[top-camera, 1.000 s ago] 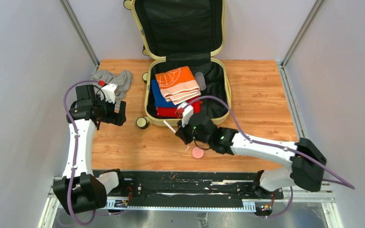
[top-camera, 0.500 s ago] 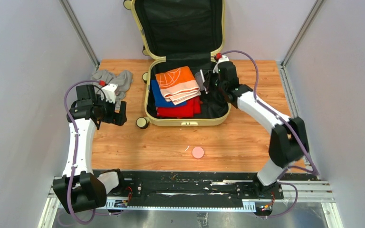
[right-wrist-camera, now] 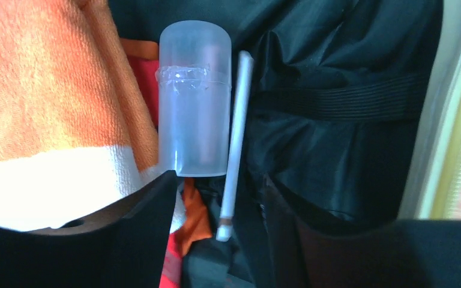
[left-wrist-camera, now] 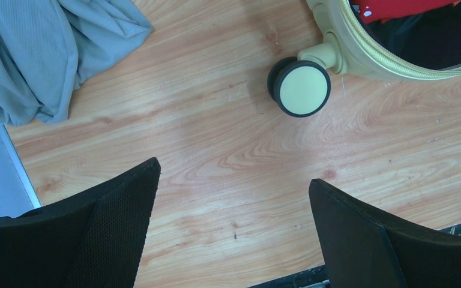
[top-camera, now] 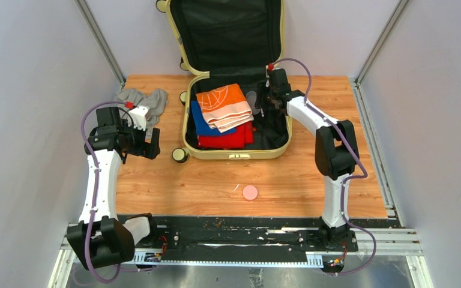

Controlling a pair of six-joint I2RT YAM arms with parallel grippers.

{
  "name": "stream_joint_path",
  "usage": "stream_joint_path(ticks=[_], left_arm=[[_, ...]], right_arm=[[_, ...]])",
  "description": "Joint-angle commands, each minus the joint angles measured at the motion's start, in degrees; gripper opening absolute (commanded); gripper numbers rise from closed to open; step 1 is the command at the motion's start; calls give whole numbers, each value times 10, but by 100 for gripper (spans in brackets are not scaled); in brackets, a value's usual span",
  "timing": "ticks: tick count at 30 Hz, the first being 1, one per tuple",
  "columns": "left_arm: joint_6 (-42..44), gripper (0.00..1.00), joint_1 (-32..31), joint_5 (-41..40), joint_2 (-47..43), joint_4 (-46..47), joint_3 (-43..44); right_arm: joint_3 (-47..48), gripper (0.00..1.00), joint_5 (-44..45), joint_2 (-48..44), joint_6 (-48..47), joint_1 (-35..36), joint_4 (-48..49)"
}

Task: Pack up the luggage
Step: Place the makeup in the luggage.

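The luggage (top-camera: 240, 155) is a big, pale yellow, hard case with round corners. It lies open on the wooden bench (top-camera: 336, 162), and its lid stands up at the back. Inside it is lined with soft black cloth.

In the left part of the luggage sits a pile of folded things. A fluffy orange and cream towel (top-camera: 223, 105) is on top, with a blue cloth (top-camera: 199, 123) and a red cloth (top-camera: 225, 141) under it.

The right gripper (right-wrist-camera: 222, 192) reaches down into the right part of the luggage. Its jaws are partly open and squeeze nothing. A thin white stick (right-wrist-camera: 237, 132) lies between them, with a little gap on each side. A clear, round-topped plastic tube (right-wrist-camera: 195, 102) touches the stick and leans on the towel. A flat black strap (right-wrist-camera: 348, 99) runs across the lining there.

The left gripper (left-wrist-camera: 234, 180) hangs over bare wood just left of the luggage, jaws wide open and empty. Near it is one small round wheel (left-wrist-camera: 303, 89) of the luggage (black rim, cream face). A crumpled grey cloth (top-camera: 141, 99) lies further left. A small flat pink disc (top-camera: 250, 192) lies in front of the luggage.
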Motion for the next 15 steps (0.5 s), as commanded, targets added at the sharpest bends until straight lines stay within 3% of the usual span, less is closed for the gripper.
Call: stream_joint_path(ticks=[1, 4, 9, 15], left_arm=[[9, 100, 5, 2, 2, -6, -3], [9, 100, 4, 4, 1, -6, -6], [5, 100, 4, 7, -4, -7, -6], [4, 100, 5, 11, -17, -7, -9]], right_arm=[[24, 66, 12, -18, -14, -10, -42], [-10, 79, 29, -73, -11, -9, -42], [-131, 85, 32, -207, 8, 26, -48], [-352, 95, 107, -409, 18, 199, -67]])
